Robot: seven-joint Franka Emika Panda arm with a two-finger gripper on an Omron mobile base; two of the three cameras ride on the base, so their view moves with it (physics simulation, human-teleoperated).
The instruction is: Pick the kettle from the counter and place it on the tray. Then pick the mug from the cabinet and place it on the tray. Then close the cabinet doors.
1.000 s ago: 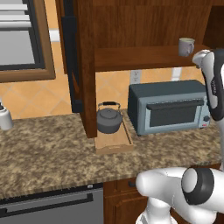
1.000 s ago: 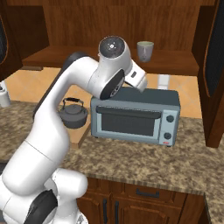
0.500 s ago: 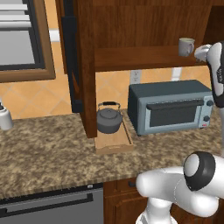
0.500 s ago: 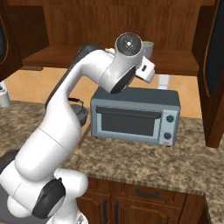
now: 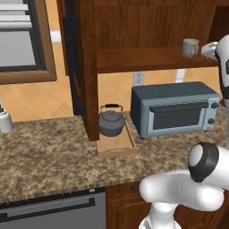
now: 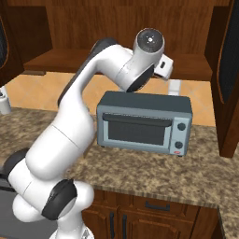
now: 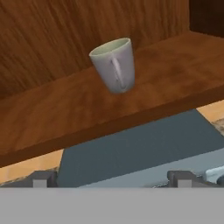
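The pale mug [image 7: 114, 65] stands upright on the cabinet [image 5: 147, 31] shelf, handle turned toward the hand camera, a short way ahead of my gripper [image 7: 111, 180]. The gripper is open and holds nothing. In the left base view the mug [image 5: 190, 47] is at the shelf's right end, with my hand just to its right. The dark kettle [image 5: 111, 120] sits on the wooden tray [image 5: 117, 145] on the granite counter [image 5: 44, 152]. Both cabinet doors stand open: the left one [image 5: 73, 58] and the right one [image 6: 228, 56].
A grey toaster oven [image 5: 174, 109] stands on the counter under the shelf, right of the tray, directly below my hand. A white bottle [image 5: 5, 120] is at the counter's far left. Lower wooden drawers [image 6: 154, 210] run under the counter.
The arm has lifted and swung right, bringing the hand level with the shelf and close to the mug; in the right base view it now covers the mug. The gripper stays open.
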